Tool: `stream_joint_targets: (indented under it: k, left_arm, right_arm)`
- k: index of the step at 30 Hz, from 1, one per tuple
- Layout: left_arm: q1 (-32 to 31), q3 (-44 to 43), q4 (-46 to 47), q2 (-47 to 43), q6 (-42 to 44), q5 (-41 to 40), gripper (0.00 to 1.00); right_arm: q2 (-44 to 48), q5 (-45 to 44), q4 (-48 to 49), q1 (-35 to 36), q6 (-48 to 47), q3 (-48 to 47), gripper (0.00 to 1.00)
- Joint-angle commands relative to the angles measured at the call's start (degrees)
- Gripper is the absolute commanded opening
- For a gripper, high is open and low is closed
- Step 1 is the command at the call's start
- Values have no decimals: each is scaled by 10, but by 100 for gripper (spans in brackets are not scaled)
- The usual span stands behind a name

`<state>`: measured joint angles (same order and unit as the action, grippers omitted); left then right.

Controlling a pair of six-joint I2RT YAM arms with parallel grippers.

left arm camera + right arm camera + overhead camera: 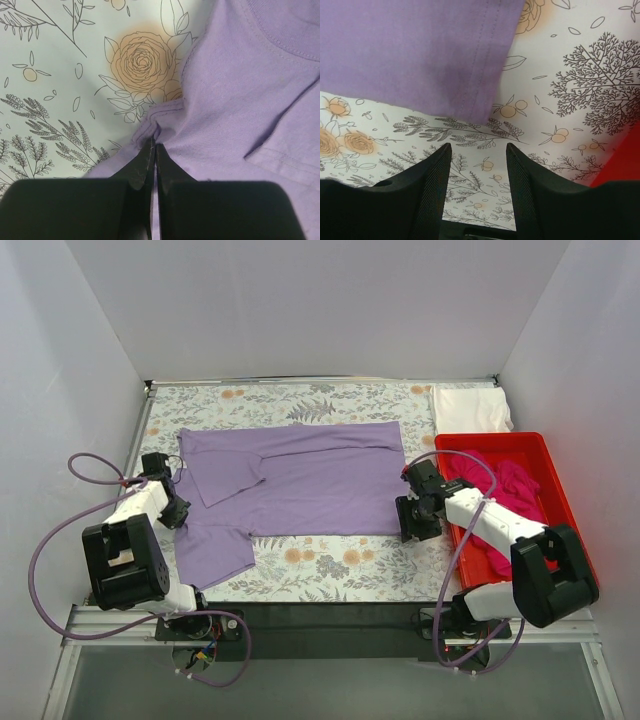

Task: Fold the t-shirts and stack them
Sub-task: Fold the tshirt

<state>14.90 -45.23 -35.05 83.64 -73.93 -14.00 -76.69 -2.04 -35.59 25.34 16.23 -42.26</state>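
A lavender t-shirt (300, 485) lies spread across the floral tablecloth, one sleeve (212, 552) hanging toward the near left. My left gripper (180, 512) sits at the shirt's left edge by the shoulder. In the left wrist view it (155, 146) is shut on a pinched fold of lavender fabric (165, 112). My right gripper (408, 528) is at the shirt's near right corner. In the right wrist view it (477, 150) stands open over bare cloth, with the hem corner (475, 107) just beyond the fingertips. A magenta t-shirt (505, 490) lies crumpled in the red bin. A white t-shirt (470, 410) rests at the back right.
The red bin (555, 490) stands along the right side, close behind my right arm; its corner (620, 167) shows in the right wrist view. White walls enclose the table on three sides. The floral tablecloth (330, 560) shows in front of the shirt.
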Motion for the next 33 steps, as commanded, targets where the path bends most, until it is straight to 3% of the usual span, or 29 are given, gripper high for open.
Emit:
stream_joint_targets:
  k: [1, 11, 20, 23, 27, 33]
  left_arm:
    - [2, 10, -1, -31, 0, 5, 0]
    - [2, 1, -5, -36, 3, 0, 0]
    - [2, -12, -11, -24, 5, -2, 0]
    - [3, -13, -11, -25, 7, -1, 0]
    - [2, -7, -11, -25, 9, 0, 0]
    - [2, -7, -11, -23, 11, -2, 0]
  right_arm:
    - [-22, -29, 20, 5, -3, -7, 47]
    - [-74, -30, 45, 18, -27, -27, 43]
    - [-96, -11, 65, 23, -43, -29, 27]
    - [-98, -6, 65, 23, -52, -35, 28]
    - [-100, 16, 63, 25, -59, -39, 37]
    - [-108, 15, 63, 26, -66, -39, 36]
